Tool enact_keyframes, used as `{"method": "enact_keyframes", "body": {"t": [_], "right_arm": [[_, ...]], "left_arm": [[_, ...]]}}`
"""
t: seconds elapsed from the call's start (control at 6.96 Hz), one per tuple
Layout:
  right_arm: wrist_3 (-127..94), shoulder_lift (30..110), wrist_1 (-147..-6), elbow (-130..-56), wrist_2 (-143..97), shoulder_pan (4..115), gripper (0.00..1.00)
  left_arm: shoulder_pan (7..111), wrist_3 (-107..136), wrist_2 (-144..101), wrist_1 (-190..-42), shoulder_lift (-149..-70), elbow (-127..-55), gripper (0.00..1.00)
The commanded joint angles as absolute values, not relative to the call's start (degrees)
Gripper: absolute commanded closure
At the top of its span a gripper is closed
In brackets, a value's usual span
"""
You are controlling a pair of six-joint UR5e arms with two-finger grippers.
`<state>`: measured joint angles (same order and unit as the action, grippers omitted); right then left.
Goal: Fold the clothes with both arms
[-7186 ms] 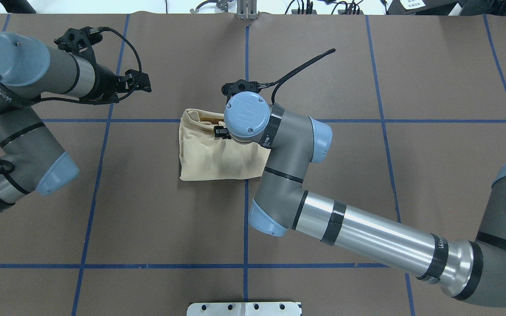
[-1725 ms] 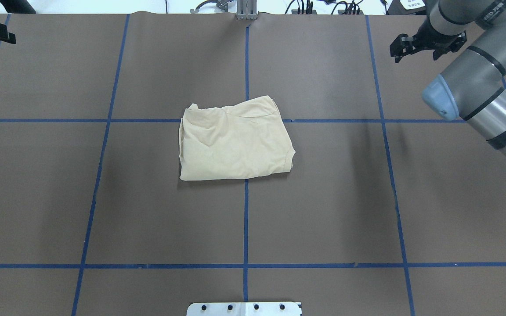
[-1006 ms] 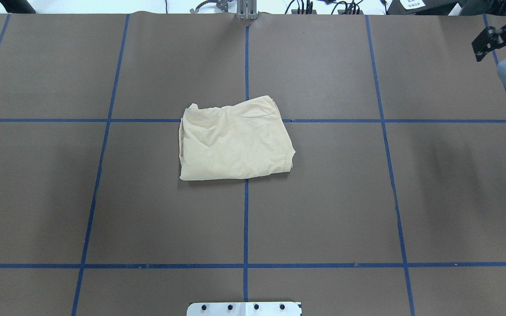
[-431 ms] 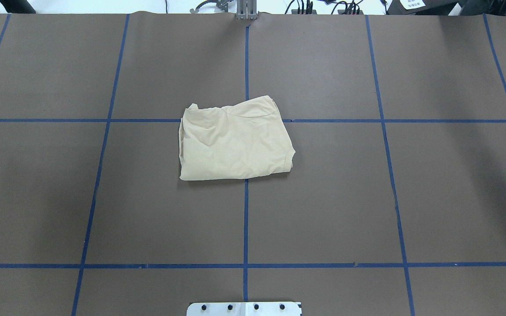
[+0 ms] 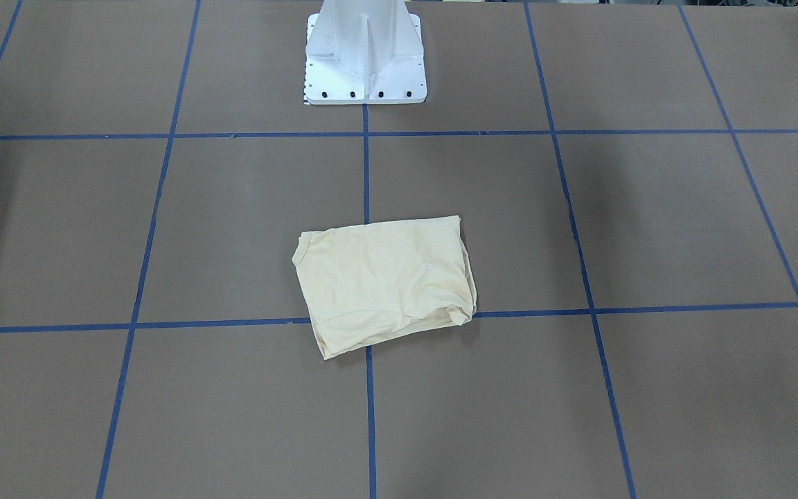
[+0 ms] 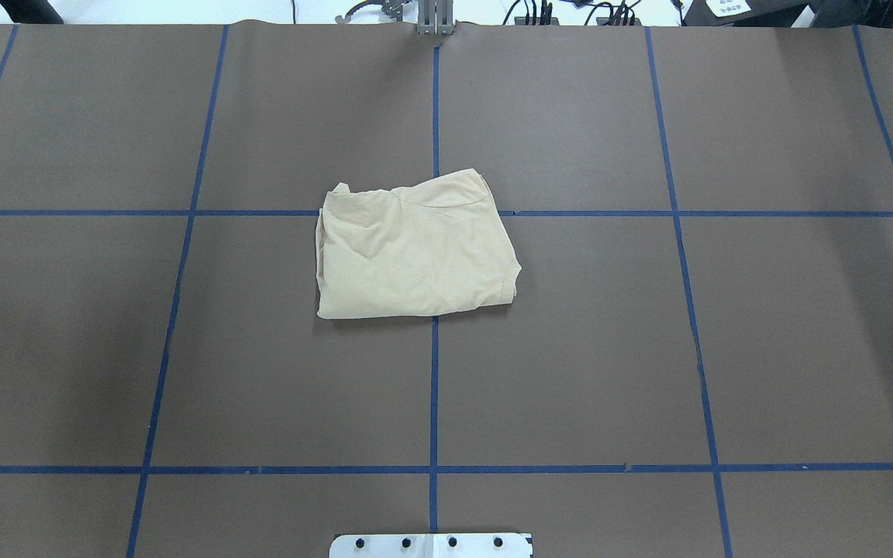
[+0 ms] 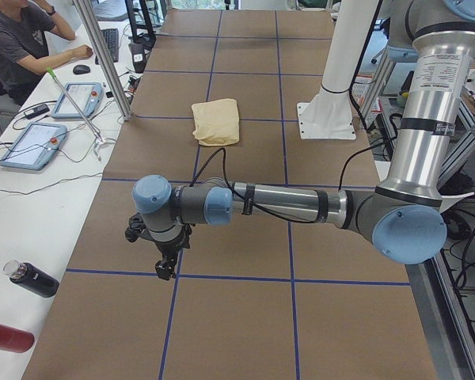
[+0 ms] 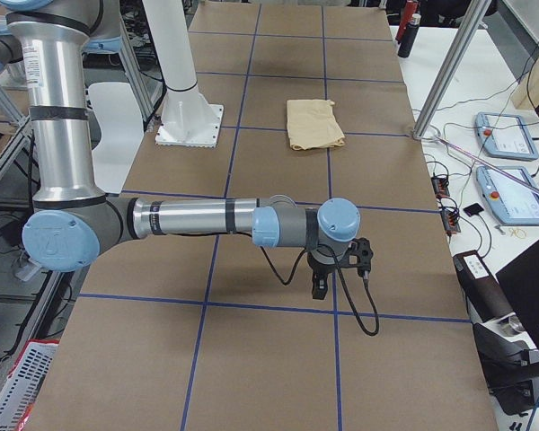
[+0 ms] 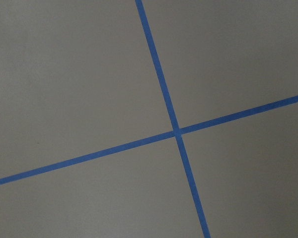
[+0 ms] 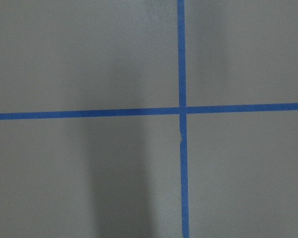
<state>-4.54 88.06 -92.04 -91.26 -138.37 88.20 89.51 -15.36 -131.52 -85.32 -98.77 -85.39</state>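
Shirt (image 6: 415, 252) lies folded at the middle of the table (image 6: 609, 349), across the tape (image 6: 435, 116). You'll see the left gripper (image 7: 167, 267) and right gripper (image 8: 318, 288) hanging well apart from it, seemingly near opposite ends; whether their fingers are parted or closed, you cannot tell.

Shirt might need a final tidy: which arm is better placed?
Left, marginally: the shirt lies mostly left of the centre tape line. The left arm and right arm both sit far from it.
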Motion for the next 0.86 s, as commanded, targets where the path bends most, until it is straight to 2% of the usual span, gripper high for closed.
{"method": "enact_keyframes", "body": {"t": [0.0, 0.72], "right_arm": [[-4.57, 89.74, -91.14, -91.41, -138.17, 88.33, 0.00], [-4.75, 89.56, -91.14, -91.58, -137.99, 88.33, 0.00]], "left_arm": [[89.65, -15.29, -131.66, -86.04, -97.74, -85.25, 0.00], [89.82, -12.24, -131.66, -85.96, -95.71, -86.66, 0.00]]}}
